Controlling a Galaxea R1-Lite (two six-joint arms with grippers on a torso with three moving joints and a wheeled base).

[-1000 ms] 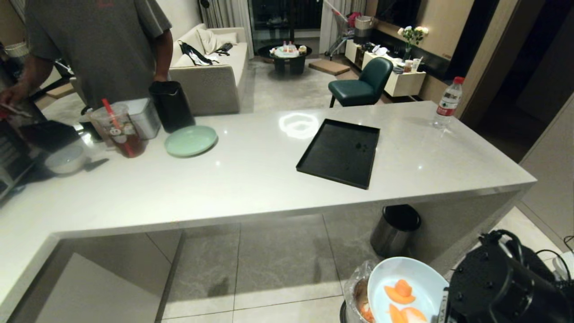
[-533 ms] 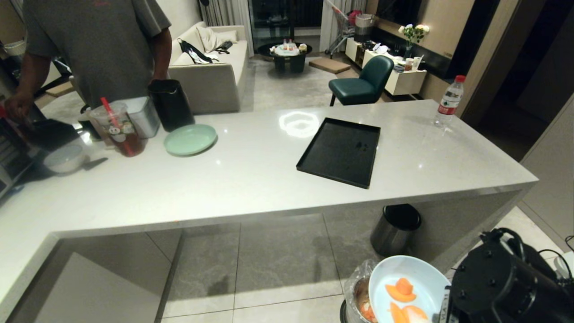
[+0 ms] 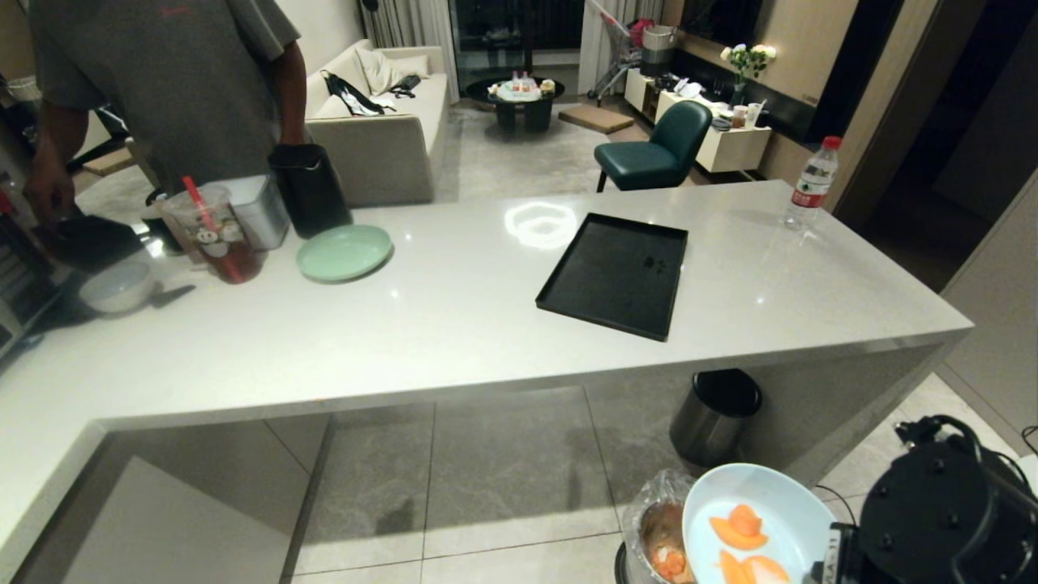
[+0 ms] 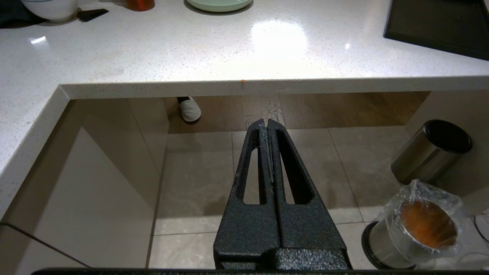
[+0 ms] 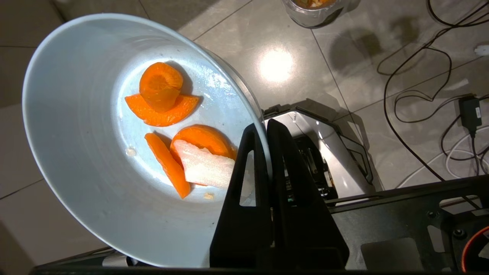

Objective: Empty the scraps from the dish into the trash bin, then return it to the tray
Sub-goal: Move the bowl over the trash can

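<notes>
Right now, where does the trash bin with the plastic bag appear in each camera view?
Head view: the bin is at the bottom edge, right of centre, partly behind the tilted dish.
Left wrist view: the bin is in the lower right corner, on the floor, its brownish inside showing.
Right wrist view: only part of it shows, at the top edge.
Shared landmark: the steel bin with the black lid, just beyond it in the head and left wrist views.

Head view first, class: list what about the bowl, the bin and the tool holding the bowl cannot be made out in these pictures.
- Pale blue bowl: near edge cut off by the frame bottom, head view.
- Bagged trash bin: base cut off; bowl covers its right side.
- Right tool: tips hidden below frame, head view.
- Bowl's underside: faces away, both views.
</notes>
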